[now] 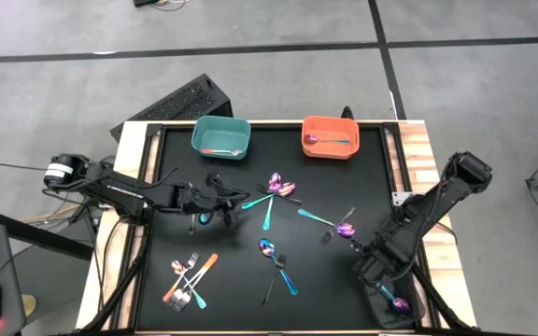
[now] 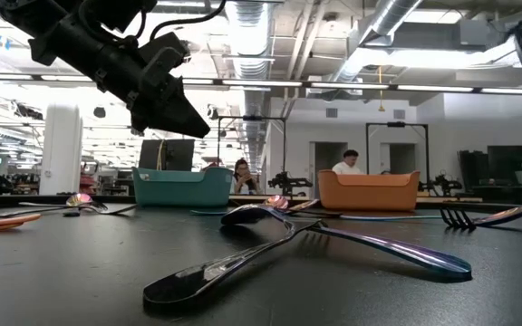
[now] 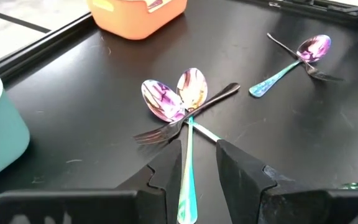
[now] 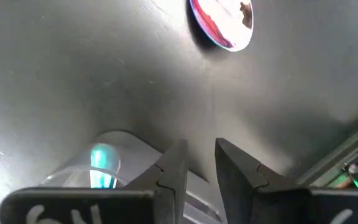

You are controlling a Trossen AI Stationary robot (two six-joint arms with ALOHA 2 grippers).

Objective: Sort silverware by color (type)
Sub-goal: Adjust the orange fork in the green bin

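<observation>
Silverware lies scattered on the black mat (image 1: 241, 243). Two iridescent spoons and a dark fork cross at the centre (image 1: 280, 187), and a teal handle (image 3: 187, 168) runs out from them. My left gripper (image 1: 230, 200) hovers above that handle, open by a narrow gap, holding nothing (image 3: 199, 146); in the low view it hangs well above the table (image 2: 188, 122). My right gripper (image 1: 376, 278) is low over the mat at the front right, open by a narrow gap (image 4: 197, 149). Just beyond it lies a purple-bowled spoon (image 4: 222, 22).
The teal bin (image 1: 220, 137) and orange bin (image 1: 330, 136) stand at the mat's far edge, each with a piece inside. More silverware lies at front left (image 1: 190, 278), centre front (image 1: 274, 257) and right of centre (image 1: 339, 224). People sit in the room behind.
</observation>
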